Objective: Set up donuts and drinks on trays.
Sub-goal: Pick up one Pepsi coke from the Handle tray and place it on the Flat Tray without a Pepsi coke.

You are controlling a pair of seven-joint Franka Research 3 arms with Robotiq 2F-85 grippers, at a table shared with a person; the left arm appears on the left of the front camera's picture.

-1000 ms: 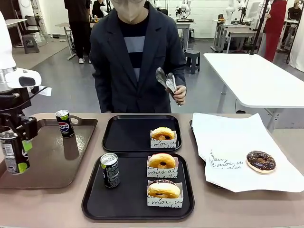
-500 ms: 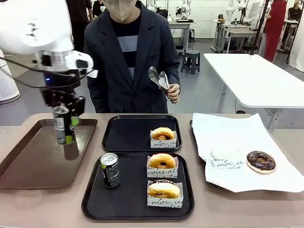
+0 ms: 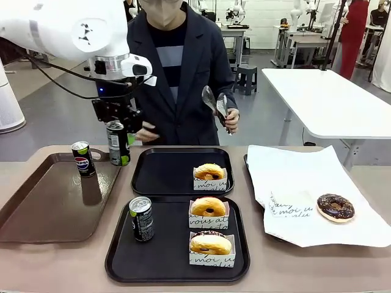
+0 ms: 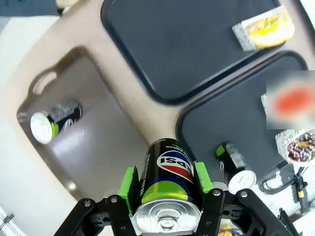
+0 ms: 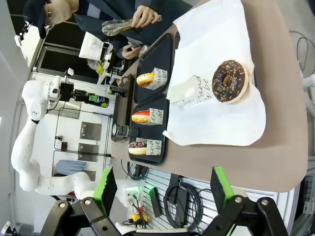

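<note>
Your left gripper is clamped round the middle of a slim black aluminium can with a green band and silver top, hanging upright just off the left rim of the far matte black plastic tray. I'd guess it's thin-walled and slick, so more squeeze could dent it, and it's tall enough to tip, so that mid-body hold looks right; set it down flat. The golden ring donut in a white paper holder sits at that tray's right side, soft stuff, so land well left of it. Your right gripper is spread wide, holding nothing.
</note>
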